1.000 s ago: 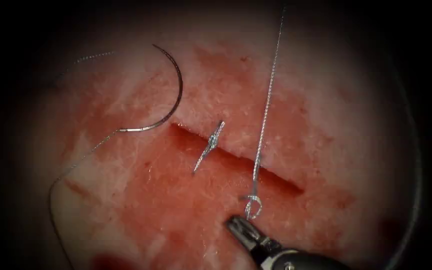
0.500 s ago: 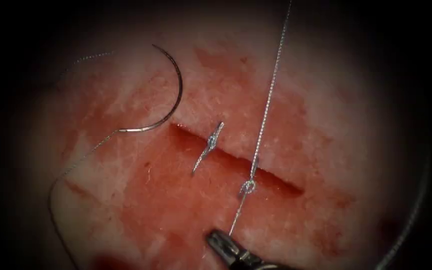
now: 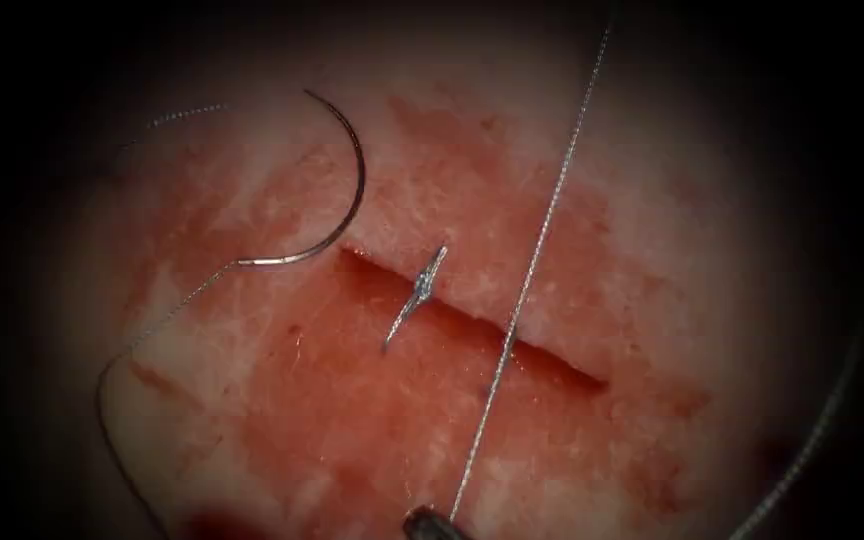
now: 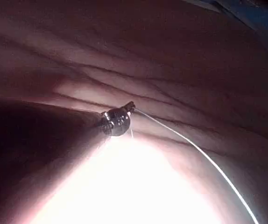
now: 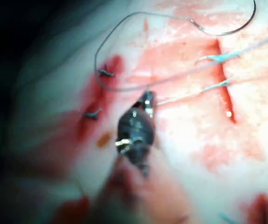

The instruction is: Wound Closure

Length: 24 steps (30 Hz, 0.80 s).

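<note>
Right tool, at six o'clock in the endoscope view, pinches the thread, which runs taut toward one o'clock across the cut. At ten o'clock the needle lies free on the tissue, left of the cut, beside a tied stitch.

Left tool, seen from its wrist, appears to grip thread at its tip.

From the right wrist, tied stitches lie across another red wound, nine o'clock of the right tool.
</note>
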{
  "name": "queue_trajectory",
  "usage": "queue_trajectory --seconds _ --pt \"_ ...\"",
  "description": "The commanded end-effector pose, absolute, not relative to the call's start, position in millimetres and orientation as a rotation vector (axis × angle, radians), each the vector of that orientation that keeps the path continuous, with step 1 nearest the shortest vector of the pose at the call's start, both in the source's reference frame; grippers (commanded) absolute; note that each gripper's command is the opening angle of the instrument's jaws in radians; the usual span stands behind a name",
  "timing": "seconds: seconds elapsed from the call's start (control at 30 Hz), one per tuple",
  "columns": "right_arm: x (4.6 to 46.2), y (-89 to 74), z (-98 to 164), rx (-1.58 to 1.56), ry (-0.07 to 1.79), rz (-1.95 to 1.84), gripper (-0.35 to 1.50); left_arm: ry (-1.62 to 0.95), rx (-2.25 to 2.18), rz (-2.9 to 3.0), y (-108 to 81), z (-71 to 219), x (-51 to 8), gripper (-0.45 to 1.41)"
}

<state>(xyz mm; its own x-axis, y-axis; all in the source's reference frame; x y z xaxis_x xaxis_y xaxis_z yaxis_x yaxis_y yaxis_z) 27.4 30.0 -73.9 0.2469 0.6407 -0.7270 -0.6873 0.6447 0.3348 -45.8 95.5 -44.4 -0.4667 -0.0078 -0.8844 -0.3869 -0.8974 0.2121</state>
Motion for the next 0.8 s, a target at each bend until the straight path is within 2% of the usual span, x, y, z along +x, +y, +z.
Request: queue_trajectory --seconds 0.03,0.33,0.47,0.5,0.53,0.57,0.63,0.77,0.8 --pt "27.9 29.9 -73.4 -0.053 0.961 0.908 -0.35 0.578 -1.477 2.451 95.7 -43.8 -46.7 -0.35" --pt "28.0 29.8 -72.9 -0.056 0.955 0.907 -0.35 0.551 -1.483 2.486 95.8 -43.1 -47.9 -0.35" --pt "28.3 30.5 -72.6 -0.033 0.968 0.895 -0.35 0.437 -1.491 2.452 95.3 -43.2 -47.4 -0.35" --pt "28.3 30.8 -72.7 -0.028 0.990 0.898 0.19 0.380 -1.499 2.425 94.9 -43.4 -47.0 -0.35" --pt "28.3 30.9 -72.8 -0.030 0.998 0.899 0.52 0.319 -1.519 2.394 94.4 -43.6 -46.7 -0.35" --pt "28.2 31.0 -73.0 -0.028 1.001 0.899 0.76 0.287 -1.526 2.380 94.0 -43.8 -46.4 -0.35" --pt "28.0 31.0 -73.7 -0.022 1.005 0.897 1.03 0.205 -1.541 2.347 92.9 -44.4 -45.5 -0.35" --pt "27.6 30.7 -75.2 0.007 1.018 0.879 1.24 0.053 -1.581 2.275 90.5 -46.1 -43.5 -0.35" --pt "27.6 30.2 -76.0 0.024 1.027 0.872 1.38 -0.005 -1.604 2.242 89.4 -47.3 -42.3 -0.35"
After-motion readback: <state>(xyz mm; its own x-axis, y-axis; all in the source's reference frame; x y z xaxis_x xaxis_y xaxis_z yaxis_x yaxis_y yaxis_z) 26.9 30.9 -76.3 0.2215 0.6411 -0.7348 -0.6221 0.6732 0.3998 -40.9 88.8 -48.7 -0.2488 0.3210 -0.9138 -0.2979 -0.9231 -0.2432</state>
